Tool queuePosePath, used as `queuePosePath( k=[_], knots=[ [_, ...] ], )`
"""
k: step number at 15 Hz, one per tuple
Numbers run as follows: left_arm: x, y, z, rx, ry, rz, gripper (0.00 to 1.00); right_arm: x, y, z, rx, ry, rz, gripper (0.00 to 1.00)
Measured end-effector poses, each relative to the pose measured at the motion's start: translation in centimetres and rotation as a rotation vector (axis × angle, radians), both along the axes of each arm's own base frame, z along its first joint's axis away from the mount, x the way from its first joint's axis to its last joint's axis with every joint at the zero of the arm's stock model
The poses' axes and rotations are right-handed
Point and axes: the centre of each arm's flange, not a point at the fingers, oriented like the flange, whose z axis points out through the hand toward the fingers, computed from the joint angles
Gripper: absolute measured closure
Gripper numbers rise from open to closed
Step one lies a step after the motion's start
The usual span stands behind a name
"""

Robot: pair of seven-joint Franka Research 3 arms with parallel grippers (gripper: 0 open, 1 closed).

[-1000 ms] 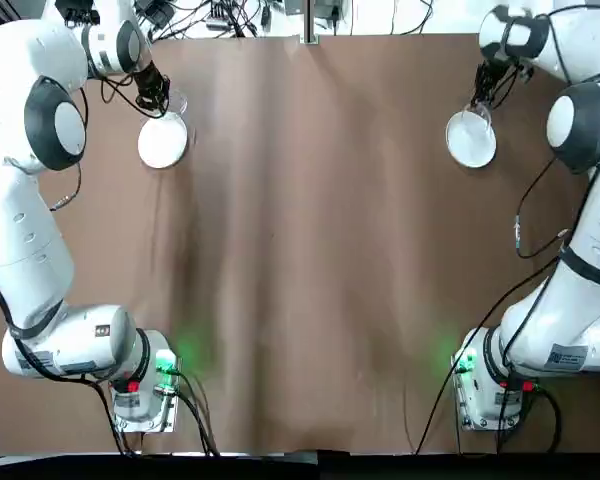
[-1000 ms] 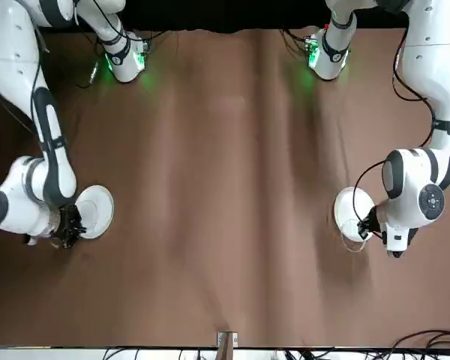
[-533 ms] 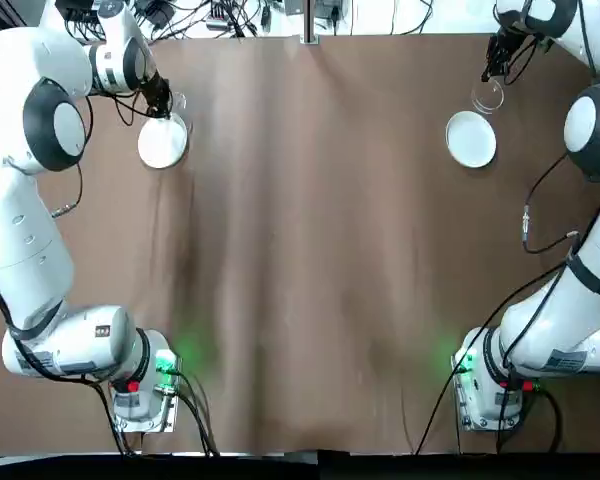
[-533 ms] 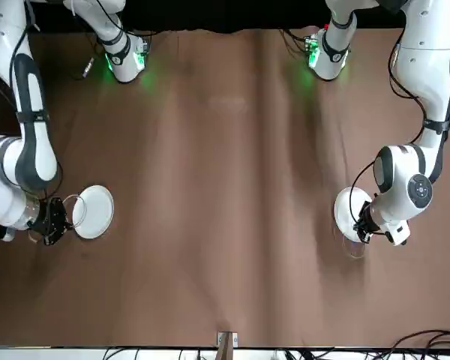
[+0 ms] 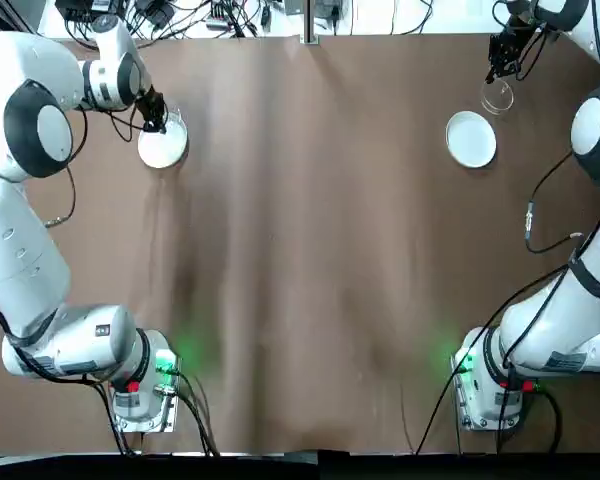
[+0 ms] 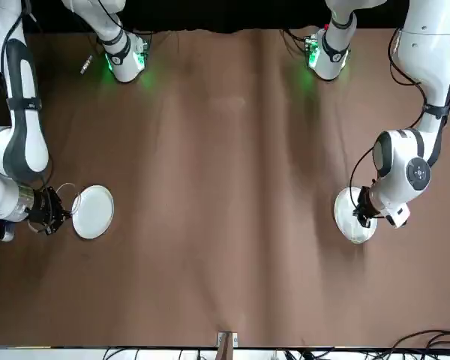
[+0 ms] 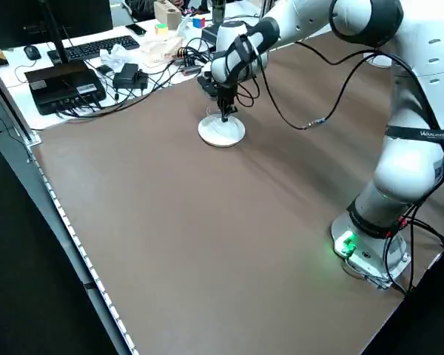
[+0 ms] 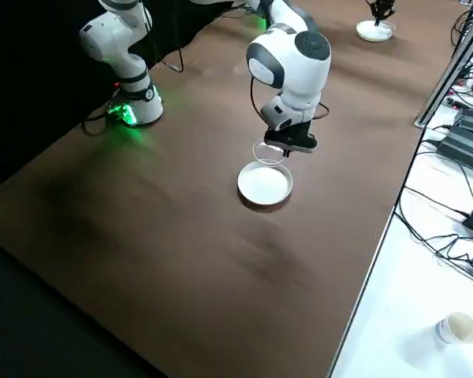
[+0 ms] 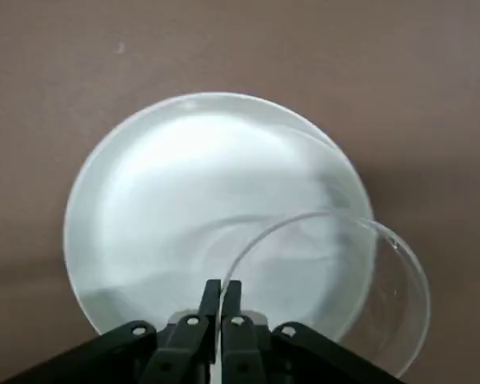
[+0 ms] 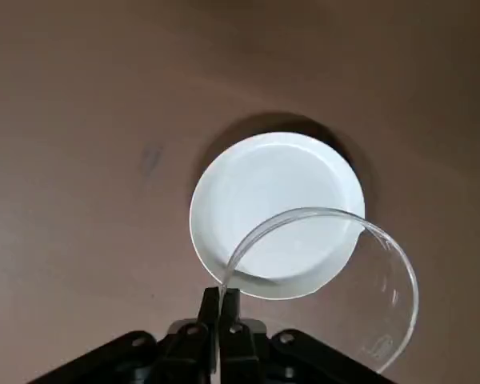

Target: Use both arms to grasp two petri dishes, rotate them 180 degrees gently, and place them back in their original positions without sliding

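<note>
Arms both out at the far table corners, my left gripper [image 9: 222,290] pinching the rim of one petri dish [image 9: 324,292] low over its white disc [image 9: 184,192], my right gripper [image 10: 221,300] clamped on the other dish [image 10: 320,280], higher above its disc [image 10: 276,212]. Looks mid-task to me: both grasped, nothing set back down yet.

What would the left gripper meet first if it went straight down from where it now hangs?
Probably the white disc: the left gripper, shut on its petri dish, hangs over the disc's edge, though height is unclear.
</note>
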Motion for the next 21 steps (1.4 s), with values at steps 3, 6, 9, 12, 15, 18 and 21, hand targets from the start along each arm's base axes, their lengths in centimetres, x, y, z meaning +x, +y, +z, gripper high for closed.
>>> queuePosePath(
  k=[3, 6, 9, 12, 15, 18, 21],
  knots=[
    [-2.1, 1.1, -1.2, 0.001, -0.018, 0.028, 0.96, -0.2, -0.1, 0.8, 0.01, -0.012, 0.119, 0.97],
    [-3.4, 1.4, -2.3, 0.001, -0.044, 0.045, 0.96, -0.3, -0.1, 1.2, 0.017, -0.025, 0.227, 0.97],
    [-4.3, 1.3, -3.2, 0.0, -0.048, 0.046, 0.96, -0.3, -0.2, 1.2, 0.024, -0.033, 0.318, 0.97],
    [-4.9, 1.2, -3.7, -0.001, -0.034, 0.045, 0.96, -0.3, -0.2, 2.7, 0.044, -0.021, 0.434, 0.97],
    [-4.9, 1.0, -3.7, -0.001, -0.034, 0.042, 0.96, 0.0, 0.2, 3.7, 0.053, -0.032, 0.527, 0.97],
    [-4.9, 1.0, -3.7, -0.001, -0.034, 0.042, 0.89, 0.0, 0.4, 3.7, 0.061, -0.042, 0.631, 0.97],
    [-4.9, 1.0, -3.7, -0.001, -0.034, 0.042, 0.61, 0.0, 0.4, 3.7, 0.067, -0.05, 0.713, 0.97]
  ],
)
